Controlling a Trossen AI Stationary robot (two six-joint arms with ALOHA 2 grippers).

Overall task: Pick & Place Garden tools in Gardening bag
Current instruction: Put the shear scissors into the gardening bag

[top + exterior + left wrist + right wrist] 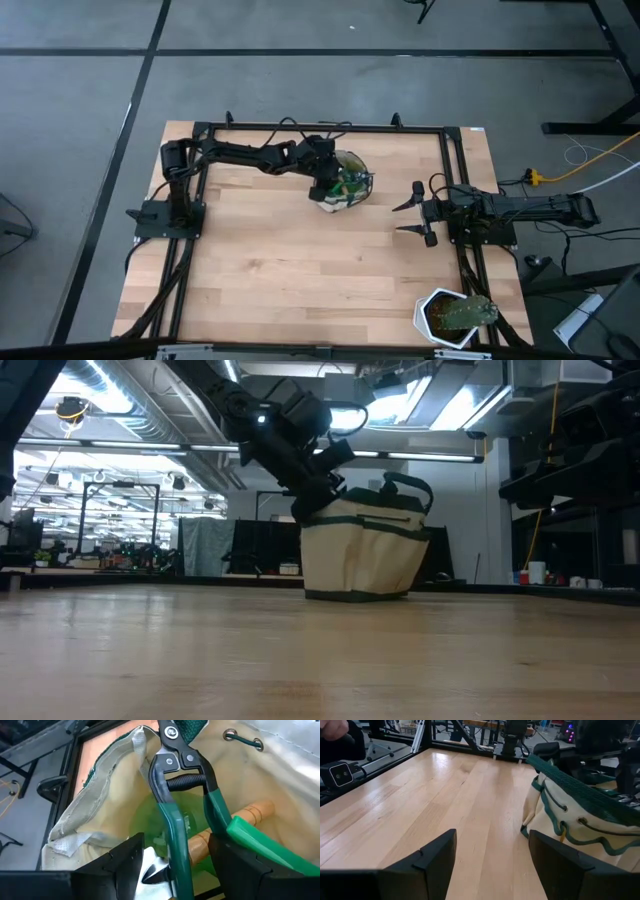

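Both fingers sets apart: left gripper [172, 865] over shears [175, 810] in bag [343, 184]; right gripper [416, 211] idle.

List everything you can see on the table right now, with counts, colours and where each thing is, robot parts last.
Gardening bag: one, cream with dark green trim, far middle of the table.
Pruning shears: one, green-and-black handles, inside the bag, between the left gripper's fingers.
Wooden handle: one, tan, inside the bag.
Green object: one, at the bag's bottom under the shears.
Plant pot: one, white, green plant, near right corner.
Left gripper: at the bag's mouth.
Right gripper: open, waiting right of the bag.
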